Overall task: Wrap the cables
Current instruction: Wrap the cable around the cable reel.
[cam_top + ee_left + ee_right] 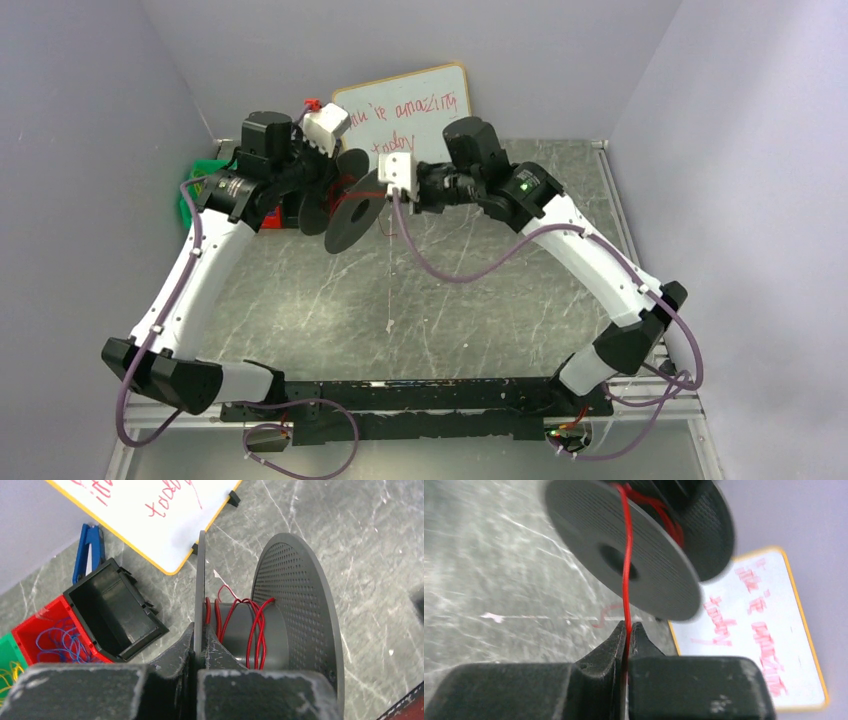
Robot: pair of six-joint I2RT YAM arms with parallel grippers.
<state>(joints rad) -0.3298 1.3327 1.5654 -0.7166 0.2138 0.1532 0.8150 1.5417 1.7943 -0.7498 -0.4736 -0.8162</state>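
Note:
A black spool point(345, 205) with two perforated discs is held above the table at the back centre. My left gripper point(200, 645) is shut on the rim of one disc point(200, 590). Thin red cable point(257, 630) is wound in several turns round the spool's core. My right gripper point(628, 630) is shut on a strand of the red cable point(626, 580), which runs taut from my fingertips over the near disc point(624, 555) to the core. A loose end of red cable point(604, 615) lies on the table below.
A whiteboard point(410, 110) with red writing leans on the back wall. Red point(45, 640), green point(7, 667) and black point(112, 612) bins and a blue clip point(87, 547) stand at the back left. A thin pale line runs along the table.

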